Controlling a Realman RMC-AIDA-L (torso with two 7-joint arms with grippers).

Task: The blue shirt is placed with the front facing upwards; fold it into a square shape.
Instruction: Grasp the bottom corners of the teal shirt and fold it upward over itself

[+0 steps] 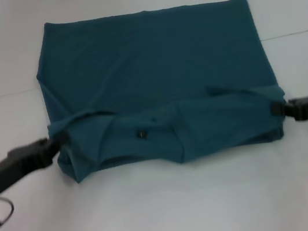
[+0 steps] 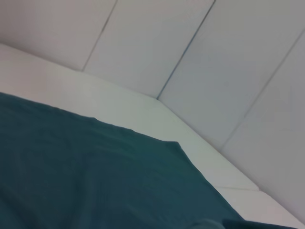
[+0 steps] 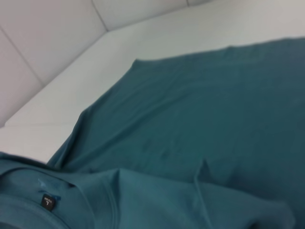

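Left hand (image 1: 58, 141) sat low at the shirt's left edge, black fingers pinching the cloth where the near fold met the side. Arm came in from the lower left corner of the head view, nearly flat along the desk (image 1: 169, 212), pointing inward and slightly up-frame. Right hand (image 1: 280, 108) mirrored it at the shirt's right edge, also clamped on the fold's end, arm entering from the right edge roughly level. Both hands were at about the same height in the head view, on opposite ends of the folded band.

One blue shirt (image 1: 157, 62) lay flat on the white desk, centred between the two hands. Its near part was folded back over itself, making a thicker band across the front with a bunched, uneven near edge. Far edge ran straight and clean; left and right sides slanted a little outward toward the hands. Small dark neck label (image 1: 141, 134) showed on the folded band, left of centre; same label was visible in the right wrist view (image 3: 49, 202) next to the collar seam. No lettering was visible on the cloth except on the label.

Bare desk lay on all sides: a wide strip in front of the near edge, narrower strips beyond both sides, more past the far edge. Left wrist view showed the shirt's (image 2: 95, 176) far corner on the desk with panelled white wall (image 2: 200, 57) behind.

Count: two hands, one shirt, one label.
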